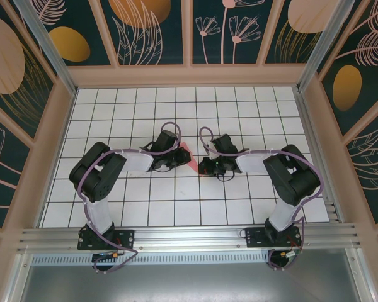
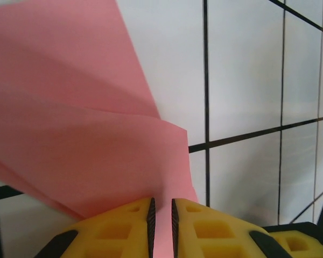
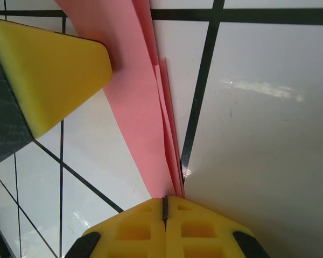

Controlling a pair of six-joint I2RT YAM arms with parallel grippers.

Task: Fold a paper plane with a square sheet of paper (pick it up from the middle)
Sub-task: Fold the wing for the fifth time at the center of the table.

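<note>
Your left gripper, jaws a slit apart, straddles an edge of the pink sheet; a firm pinch cannot be confirmed. The sheet spans both tools. Seen from the right wrist, its long axis runs toward 11 o'clock from your right gripper, which is clamped on its tip.

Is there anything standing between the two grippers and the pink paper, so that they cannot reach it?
Nothing visible does. The left gripper has its fingers slightly apart around an edge of the folded pink paper, and the right gripper is shut on its narrow end.
</note>
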